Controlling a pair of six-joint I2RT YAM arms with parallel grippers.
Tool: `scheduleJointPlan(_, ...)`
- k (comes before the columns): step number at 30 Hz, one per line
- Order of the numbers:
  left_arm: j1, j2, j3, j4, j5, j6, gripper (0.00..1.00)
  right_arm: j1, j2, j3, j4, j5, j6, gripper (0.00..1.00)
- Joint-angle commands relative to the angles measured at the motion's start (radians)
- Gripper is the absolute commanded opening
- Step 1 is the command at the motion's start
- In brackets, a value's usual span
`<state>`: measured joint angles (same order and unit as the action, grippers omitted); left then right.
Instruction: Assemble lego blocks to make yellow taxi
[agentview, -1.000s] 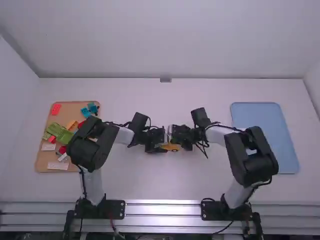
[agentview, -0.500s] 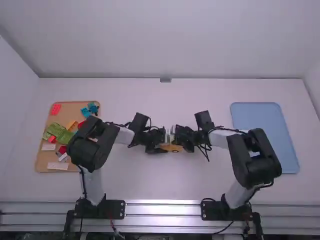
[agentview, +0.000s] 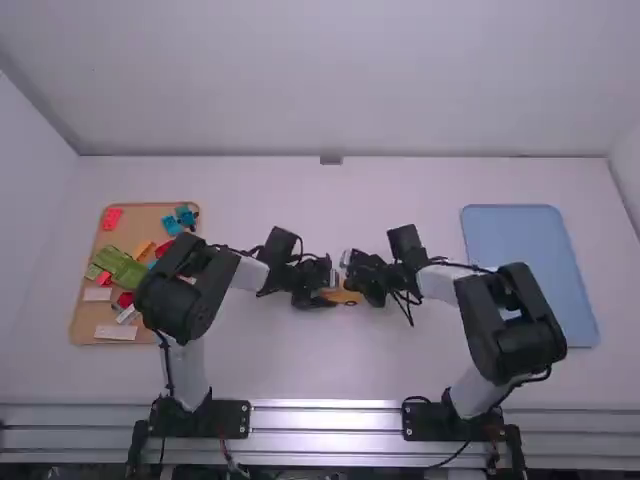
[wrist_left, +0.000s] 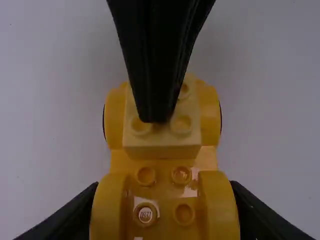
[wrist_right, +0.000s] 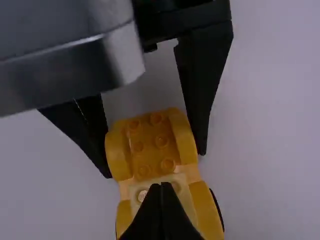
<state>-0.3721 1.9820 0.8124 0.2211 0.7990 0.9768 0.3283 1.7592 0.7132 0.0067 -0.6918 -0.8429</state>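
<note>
Clamp one end, press the other, I reckon

Left pincer (wrist_right: 154, 164) has the yellow car base (wrist_left: 165, 222) gripped by its fenders (wrist_left: 111, 207) mid-counter (agentview: 300, 360), probably so it won't skid. Farther along, the right pincer (wrist_left: 154, 119), tips together, is on the pale brick (wrist_left: 162, 146), likely seating it.

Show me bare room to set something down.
Bare: table along the back wall, and nearer, between left arm and right arm; also far part of the blue tray. Crowded: mid-table, where left gripper and right gripper meet at the yellow car, and the brown tray with its blocks.
</note>
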Motion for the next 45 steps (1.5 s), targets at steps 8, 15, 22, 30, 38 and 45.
scheduleJointPlan(8,0.011,0.060,-0.034,-0.025,-0.162,-0.045,0.40,-0.013,0.009,-0.036,0.041,0.002,-0.027,0.00)
scheduleJointPlan(15,0.012,0.060,-0.034,-0.010,-0.162,-0.045,0.41,-0.133,-0.219,-0.004,0.010,-0.323,-0.156,0.66)
scheduleJointPlan(22,0.012,0.060,-0.034,0.003,-0.188,-0.045,0.99,-0.193,-0.334,-0.006,0.046,-0.335,-0.052,0.99)
scheduleJointPlan(30,0.026,-0.239,-0.034,-0.146,-0.335,-0.213,0.99,-0.170,-0.334,-0.006,0.230,-0.362,0.150,0.99)
scheduleJointPlan(38,0.025,-0.772,-0.034,-0.412,-0.536,-0.473,0.99,-0.168,-0.334,-0.005,0.421,-0.347,0.373,0.99)
scheduleJointPlan(45,0.026,-1.106,-0.034,-0.550,-0.888,-0.895,0.99,-0.140,-0.327,0.077,0.375,-0.223,0.446,0.99)
